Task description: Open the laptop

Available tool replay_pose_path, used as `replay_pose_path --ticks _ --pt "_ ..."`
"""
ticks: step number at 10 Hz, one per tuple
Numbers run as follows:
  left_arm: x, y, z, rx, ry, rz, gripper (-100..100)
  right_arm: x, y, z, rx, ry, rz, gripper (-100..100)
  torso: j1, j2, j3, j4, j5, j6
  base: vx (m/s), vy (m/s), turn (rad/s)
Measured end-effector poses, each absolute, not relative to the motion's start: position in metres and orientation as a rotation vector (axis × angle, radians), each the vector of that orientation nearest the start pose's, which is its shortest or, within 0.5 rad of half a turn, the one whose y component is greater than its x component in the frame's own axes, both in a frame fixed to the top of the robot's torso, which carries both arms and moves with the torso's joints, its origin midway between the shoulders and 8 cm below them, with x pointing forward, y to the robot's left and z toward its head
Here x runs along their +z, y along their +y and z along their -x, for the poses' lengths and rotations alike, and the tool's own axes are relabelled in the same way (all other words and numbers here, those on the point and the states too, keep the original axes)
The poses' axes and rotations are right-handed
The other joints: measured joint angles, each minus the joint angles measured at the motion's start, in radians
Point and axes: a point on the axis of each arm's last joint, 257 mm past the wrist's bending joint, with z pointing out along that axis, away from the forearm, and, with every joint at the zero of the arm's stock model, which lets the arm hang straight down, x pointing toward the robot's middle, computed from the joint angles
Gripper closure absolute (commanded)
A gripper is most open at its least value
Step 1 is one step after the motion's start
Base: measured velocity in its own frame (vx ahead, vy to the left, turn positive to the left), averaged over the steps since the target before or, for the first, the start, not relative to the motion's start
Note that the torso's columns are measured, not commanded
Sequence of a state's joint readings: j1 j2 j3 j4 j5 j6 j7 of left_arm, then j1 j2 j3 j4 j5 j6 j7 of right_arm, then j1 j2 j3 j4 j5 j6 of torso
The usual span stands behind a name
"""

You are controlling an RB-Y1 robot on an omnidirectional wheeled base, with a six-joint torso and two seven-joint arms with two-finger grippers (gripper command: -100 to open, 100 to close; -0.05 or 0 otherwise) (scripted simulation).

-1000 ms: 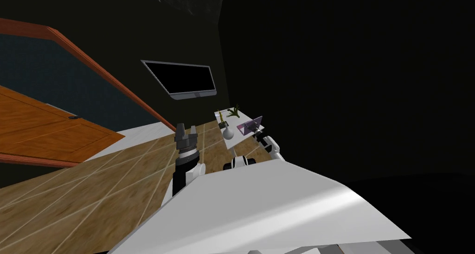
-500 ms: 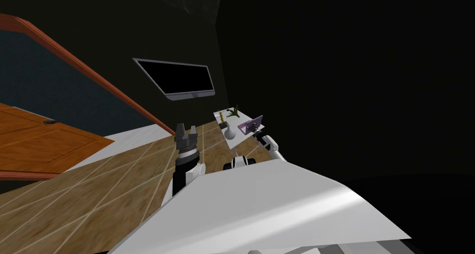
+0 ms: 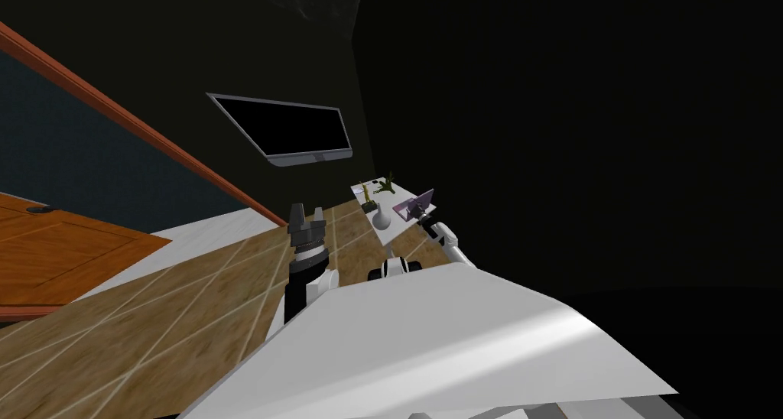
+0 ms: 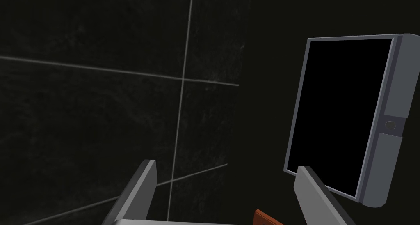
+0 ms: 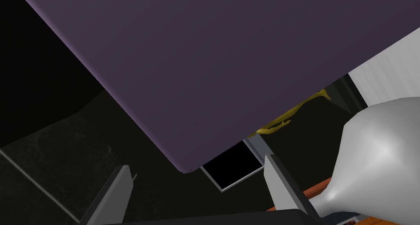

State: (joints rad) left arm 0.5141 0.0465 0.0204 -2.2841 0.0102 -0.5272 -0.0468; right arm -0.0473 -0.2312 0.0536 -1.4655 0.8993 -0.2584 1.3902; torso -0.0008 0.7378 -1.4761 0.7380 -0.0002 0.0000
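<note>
A purple laptop (image 3: 417, 205) stands on a narrow white table (image 3: 362, 186) with its lid partly raised. My right gripper (image 3: 421, 219) reaches to its near edge. In the right wrist view the purple lid (image 5: 229, 58) looms just beyond my right gripper (image 5: 197, 175), whose fingers stand open around the lid's corner without pressing it. My left gripper (image 3: 307, 215) is held up over the wooden floor, away from the table, and its fingers (image 4: 141, 189) stand open on nothing.
A white vase (image 3: 381, 219) stands on the table beside the laptop, close to my right gripper (image 5: 377, 152). Small plants (image 3: 385, 183) sit farther back. A dark screen (image 3: 294, 130) hangs on the wall. An orange door (image 3: 53, 246) lies at the left.
The head view has swung, so the door and the wall screen have slid leftward. Both arms and the laptop stand as before.
</note>
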Motion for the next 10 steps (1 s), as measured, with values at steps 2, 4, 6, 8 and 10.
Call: replay_pose_path --ticks 2,4,6,8,10 --pt "0.027 0.283 -0.337 -1.247 0.641 0.594 0 -0.231 -0.21 -0.545 -0.564 1.268 0.929 -100 -0.002 0.0 0.0 0.0 0.0 0.0 0.031 0.051 0.025" --pt "0.027 0.283 -0.337 -1.247 0.641 0.594 0 -0.226 -0.217 -0.55 -0.569 1.27 0.927 100 0.0 -0.001 -0.001 0.0 0.0 0.0 0.024 0.021 0.0" --pt "0.027 0.283 -0.337 -1.247 0.641 0.594 0 -0.223 -0.223 -0.555 -0.57 1.275 0.932 100 0.004 -0.004 -0.002 -0.008 -0.003 -0.01 -0.047 0.011 0.254" --pt "0.027 0.283 -0.337 -1.247 0.641 0.594 0 -0.226 -0.236 -0.566 -0.558 1.311 0.949 100 0.006 -0.012 -0.007 -0.012 -0.003 -0.009 -0.076 0.036 0.234" --pt "0.027 0.283 -0.337 -1.247 0.641 0.594 0 -0.234 -0.244 -0.57 -0.534 1.336 0.965 100 -0.004 -0.017 -0.01 -0.016 -0.006 0.001 -0.033 0.041 0.171"
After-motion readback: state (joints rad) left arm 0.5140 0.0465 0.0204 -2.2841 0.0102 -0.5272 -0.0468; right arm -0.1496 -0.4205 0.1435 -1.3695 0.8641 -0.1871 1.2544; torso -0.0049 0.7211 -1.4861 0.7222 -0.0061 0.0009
